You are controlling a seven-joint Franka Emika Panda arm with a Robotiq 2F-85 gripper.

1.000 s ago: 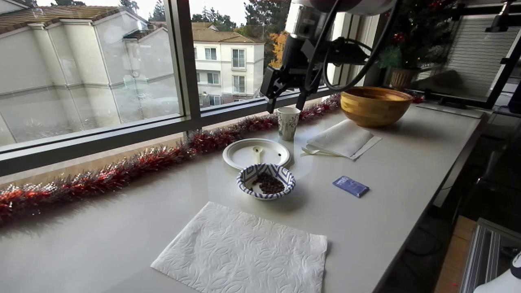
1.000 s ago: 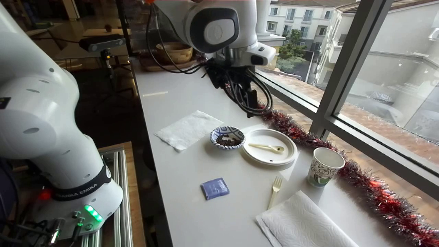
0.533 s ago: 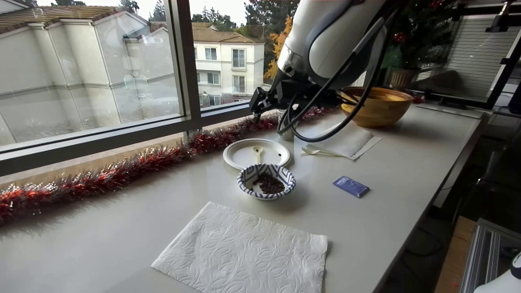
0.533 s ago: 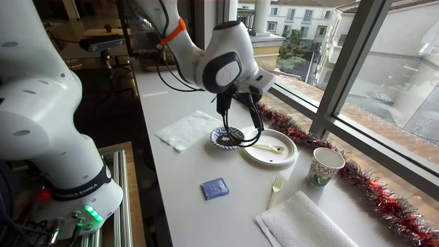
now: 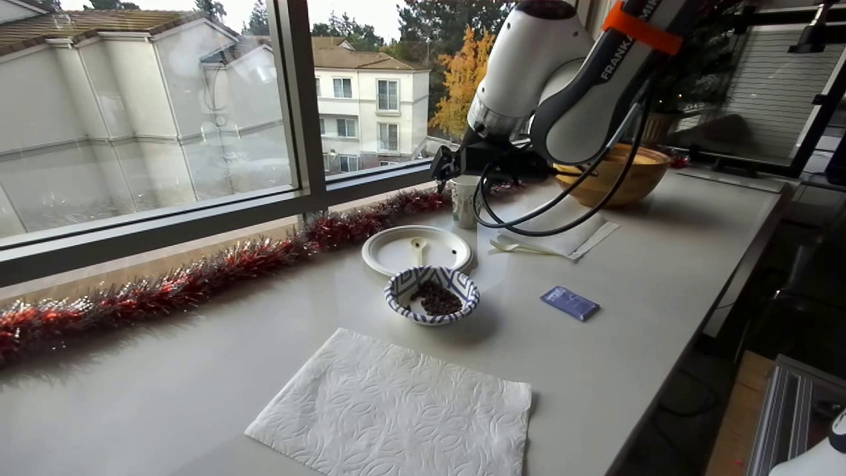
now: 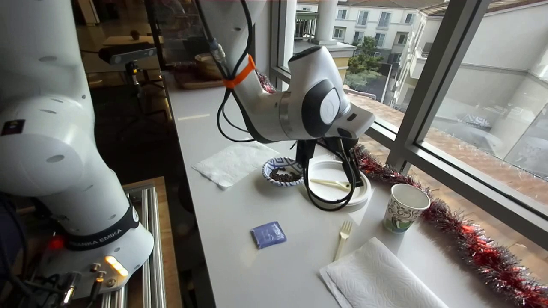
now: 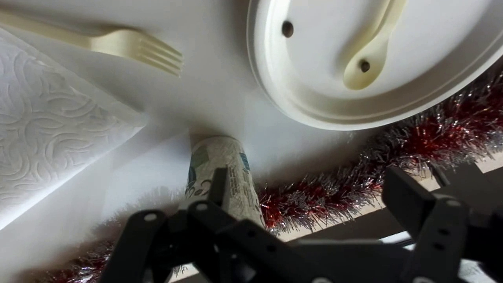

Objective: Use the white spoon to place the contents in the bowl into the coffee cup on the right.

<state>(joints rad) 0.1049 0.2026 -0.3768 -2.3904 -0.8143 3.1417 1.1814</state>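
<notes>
Spoon [image 7: 378, 49], pale cream, lies on the white plate [image 7: 314, 67], handle toward the bowl [image 5: 456, 281]. Hand [image 7: 312, 188] hangs above the surface [image 6: 235, 209], fingers spread well apart, not touching the spoon.

Wrist view: sharpest on the spoon. Dark grain [image 7: 364, 65] in its scoop end, second grain [image 7: 287, 29] just inside the plate's rim. From an exterior view my hand covers part of that scoop end.

Bowl, blue-and-white patterned, sits left of the plate there; it shows in the exterior views alone, with the contents [image 5: 439, 303], a dark brown heap, inside.

Coffee cup [image 6: 402, 214]: wrist view gives me its base and side, the upper part behind my hand. An exterior view has it whole, upright, right of the plate, just beside the tinsel garland [image 6: 479, 248]. Fork [image 7: 118, 41] and folded paper towel [image 7: 59, 129] show in all three views. Large tan wooden bowl [image 5: 638, 182], far right in an exterior view, stands partly behind my arm [image 5: 581, 125].

Writing: FRANKA runs along my arm, broken by an orange strap [image 5: 641, 30], further letters past it. Band [image 6: 105, 234] round my base, near left in an exterior view: FRANKA EMIKA, first letter faint. Blue packet [image 6: 268, 235] carries pale print, too small to read.
</notes>
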